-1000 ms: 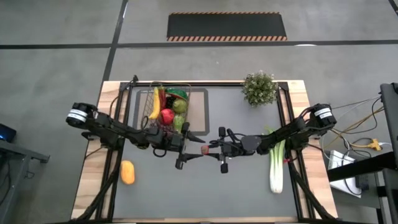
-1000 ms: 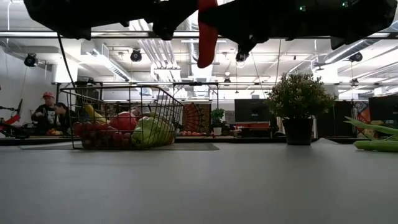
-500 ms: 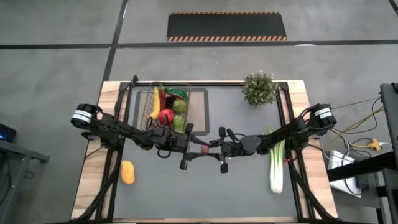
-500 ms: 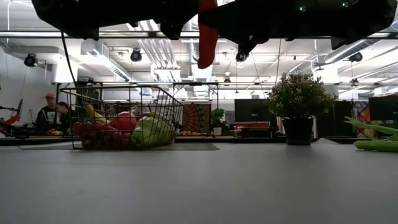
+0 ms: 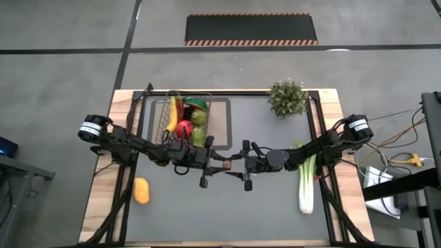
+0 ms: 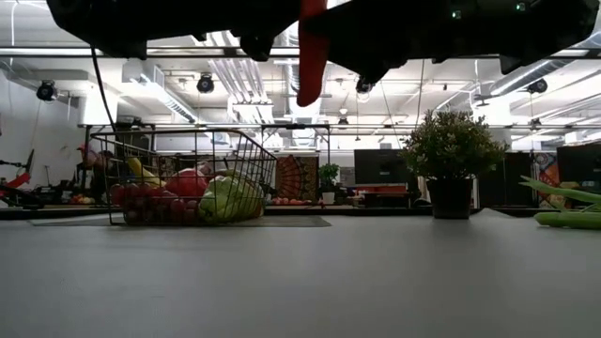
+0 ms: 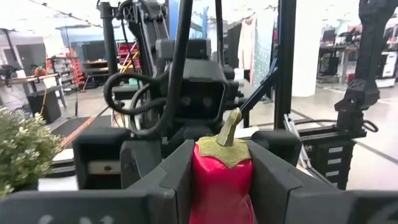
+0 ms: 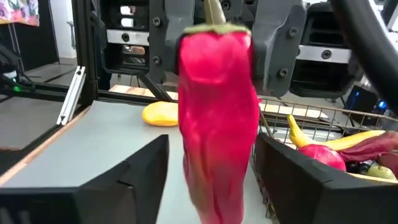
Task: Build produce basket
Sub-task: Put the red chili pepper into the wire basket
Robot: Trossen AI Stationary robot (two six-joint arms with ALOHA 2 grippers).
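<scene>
The left gripper [image 5: 219,165] hangs above mid-table, its 2 dark fingers [image 7: 177,177] pinching a glossy red chili pepper with a green stem [image 7: 222,177]. Facing it, the right gripper [image 5: 236,165] has its fingers [image 8: 292,180] spread on either side of the chili, not touching it. The small dark wire-mesh basket [image 5: 180,117], holding fruit, stands just behind the left gripper.

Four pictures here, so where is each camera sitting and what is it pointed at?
High: overhead, straight down on both arms, basket, leek.
Low: table height, looking level; arms overhead.
Left wrist: past its own fingers gripping the chili.
Right wrist: past its open fingers.
All four show the chili.
</scene>
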